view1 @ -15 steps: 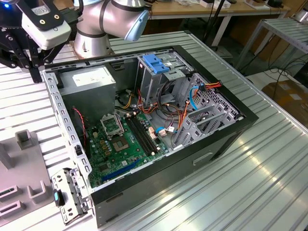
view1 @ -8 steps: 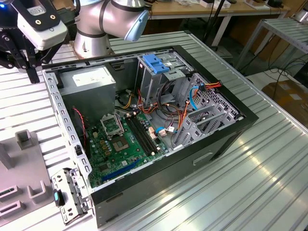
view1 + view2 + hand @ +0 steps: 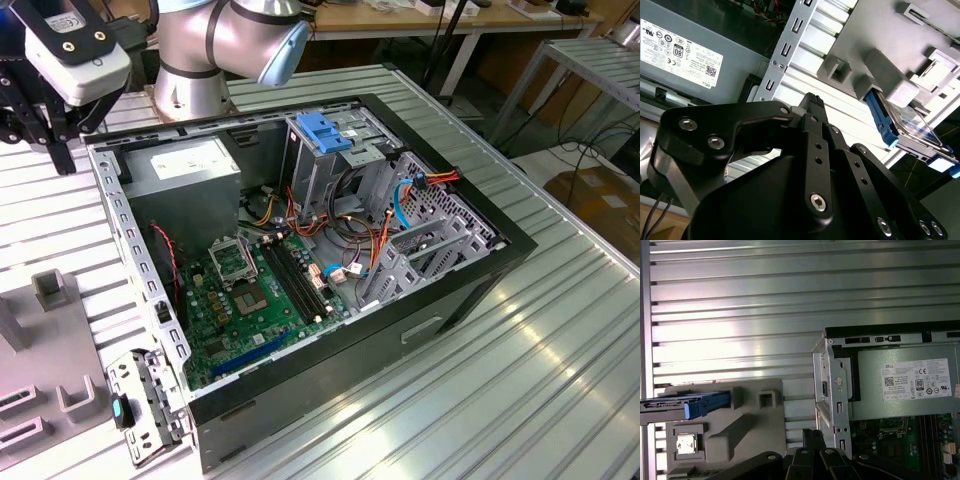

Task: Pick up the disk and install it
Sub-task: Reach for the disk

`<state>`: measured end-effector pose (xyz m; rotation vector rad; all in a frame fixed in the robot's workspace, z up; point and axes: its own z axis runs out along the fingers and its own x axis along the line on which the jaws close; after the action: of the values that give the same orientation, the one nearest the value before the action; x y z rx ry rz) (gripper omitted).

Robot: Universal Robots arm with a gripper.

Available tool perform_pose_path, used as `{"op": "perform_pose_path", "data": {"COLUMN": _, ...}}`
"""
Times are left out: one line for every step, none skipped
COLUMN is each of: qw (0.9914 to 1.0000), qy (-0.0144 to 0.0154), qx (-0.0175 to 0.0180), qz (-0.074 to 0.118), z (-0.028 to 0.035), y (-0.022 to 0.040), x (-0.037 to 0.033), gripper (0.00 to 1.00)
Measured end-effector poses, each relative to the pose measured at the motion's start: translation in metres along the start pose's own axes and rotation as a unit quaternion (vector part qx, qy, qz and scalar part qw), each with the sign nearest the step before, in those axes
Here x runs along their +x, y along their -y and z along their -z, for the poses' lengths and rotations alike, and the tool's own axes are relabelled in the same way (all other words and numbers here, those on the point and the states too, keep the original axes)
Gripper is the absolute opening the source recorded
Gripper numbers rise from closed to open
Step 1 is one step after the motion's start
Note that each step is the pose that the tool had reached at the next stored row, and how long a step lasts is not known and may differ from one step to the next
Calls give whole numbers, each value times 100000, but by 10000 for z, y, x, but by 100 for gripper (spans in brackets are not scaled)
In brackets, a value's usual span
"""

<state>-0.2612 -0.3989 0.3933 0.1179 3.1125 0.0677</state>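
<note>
We see bright overhead light giving white glare on the ribbed silver metal table (image 3: 740, 335), while the open black computer case (image 3: 330, 372) is shadowed inside.

The open black metal computer case (image 3: 330, 385) (image 3: 790, 40) (image 3: 832, 390) is seen from above in the exterior view, closer in both wrist views.

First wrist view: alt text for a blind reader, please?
A blue-railed disk sits in a grey holder on a ribbed metal table, beside an open computer case. The end effector hovers near the case.
</note>
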Motion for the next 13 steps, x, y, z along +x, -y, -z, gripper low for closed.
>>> {"op": "perform_pose_path", "data": {"qw": 100000, "qy": -1, "qx": 0, "qz": -4, "z": 0, "y": 0, "x": 6, "gripper": 11}}
{"op": "perform_pose_path", "data": {"qw": 100000, "qy": -1, "qx": 3, "qz": -4, "z": 1, "y": 1, "x": 10, "gripper": 11}}
{"op": "perform_pose_path", "data": {"qw": 100000, "qy": 0, "qx": 2, "qz": -3, "z": 0, "y": 1, "x": 15, "gripper": 11}}
{"op": "perform_pose_path", "data": {"qw": 100000, "qy": 0, "qx": 1, "qz": -3, "z": 1, "y": 1, "x": 19, "gripper": 11}}
{"op": "perform_pose_path", "data": {"qw": 100000, "qy": -1, "qx": 2, "qz": -3, "z": 1, "y": 2, "x": 25, "gripper": 11}}
{"op": "perform_pose_path", "data": {"qw": 100000, "qy": 1, "qx": 2, "qz": -2, "z": 1, "y": 2, "x": 29, "gripper": 11}}
{"op": "perform_pose_path", "data": {"qw": 100000, "qy": -1, "qx": 1, "qz": -1, "z": 1, "y": 3, "x": 34, "gripper": 11}}
{"op": "perform_pose_path", "data": {"qw": 100000, "qy": 1, "qx": 2, "qz": -1, "z": 1, "y": 3, "x": 39, "gripper": 11}}
{"op": "perform_pose_path", "data": {"qw": 100000, "qy": -1, "qx": 3, "qz": -3, "z": 1, "y": 3, "x": 45, "gripper": 11}}
{"op": "perform_pose_path", "data": {"qw": 100000, "qy": 1, "qx": 0, "qz": -1, "z": 1, "y": 4, "x": 50, "gripper": 11}}
{"op": "perform_pose_path", "data": {"qw": 100000, "qy": -1, "qx": 2, "qz": -1, "z": 2, "y": 5, "x": 59, "gripper": 11}}
{"op": "perform_pose_path", "data": {"qw": 100000, "qy": -1, "qx": 2, "qz": -4, "z": 2, "y": 5, "x": 67, "gripper": 11}}
{"op": "perform_pose_path", "data": {"qw": 100000, "qy": -1, "qx": 0, "qz": -2, "z": 2, "y": 5, "x": 72, "gripper": 11}}
